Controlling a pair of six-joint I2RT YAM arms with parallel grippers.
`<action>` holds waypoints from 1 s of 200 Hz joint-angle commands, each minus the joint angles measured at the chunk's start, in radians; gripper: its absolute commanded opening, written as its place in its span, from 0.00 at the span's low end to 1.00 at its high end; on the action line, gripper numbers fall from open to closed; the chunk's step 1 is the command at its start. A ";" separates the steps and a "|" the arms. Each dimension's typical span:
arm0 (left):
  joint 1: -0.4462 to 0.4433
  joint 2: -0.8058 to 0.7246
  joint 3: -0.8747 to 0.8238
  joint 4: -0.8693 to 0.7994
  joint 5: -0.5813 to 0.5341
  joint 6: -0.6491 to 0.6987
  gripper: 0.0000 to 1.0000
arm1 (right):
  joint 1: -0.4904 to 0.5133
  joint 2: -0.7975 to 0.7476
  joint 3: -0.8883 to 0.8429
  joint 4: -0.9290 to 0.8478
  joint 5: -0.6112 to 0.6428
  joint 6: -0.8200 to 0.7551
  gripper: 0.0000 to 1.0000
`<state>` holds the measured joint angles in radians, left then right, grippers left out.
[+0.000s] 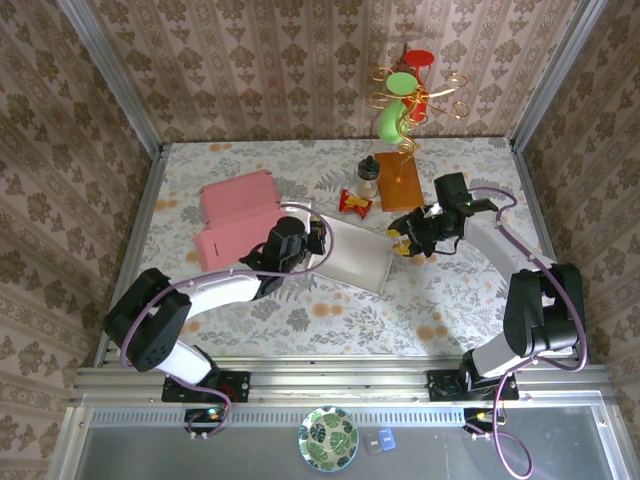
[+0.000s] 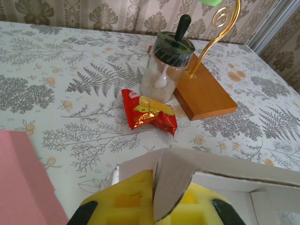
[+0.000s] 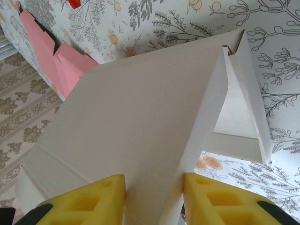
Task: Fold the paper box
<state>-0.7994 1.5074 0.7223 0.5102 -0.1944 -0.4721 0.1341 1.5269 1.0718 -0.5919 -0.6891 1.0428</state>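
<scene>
The paper box (image 1: 350, 255) lies mid-table, its white panel raised between the two arms and a separate pink card (image 1: 235, 215) spread flat to the left. My left gripper (image 1: 312, 236) is at the white panel's far left corner. In the left wrist view its yellow fingers (image 2: 124, 197) are shut on a grey card flap (image 2: 171, 187) of the box. My right gripper (image 1: 405, 243) is at the panel's right edge. In the right wrist view its yellow pads (image 3: 101, 197) are still apart on both sides of a folded white wall (image 3: 154, 140), with the pink card (image 3: 56, 61) beyond.
Behind the box stand a jar with a black lid (image 1: 368, 178), a red snack packet (image 1: 355, 203) and an orange wooden block (image 1: 403, 182) carrying a gold wire stand (image 1: 405, 95). A patterned plate (image 1: 328, 438) sits below the table's near rail.
</scene>
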 commanded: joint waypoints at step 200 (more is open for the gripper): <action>-0.020 -0.288 -0.191 -0.280 0.156 -0.114 0.49 | 0.246 -0.078 -0.131 0.021 0.304 -0.183 0.33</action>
<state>-0.8165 1.2938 0.5320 0.3389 -0.0765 -0.5617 0.3698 1.4548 0.9428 -0.5705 -0.4171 0.8883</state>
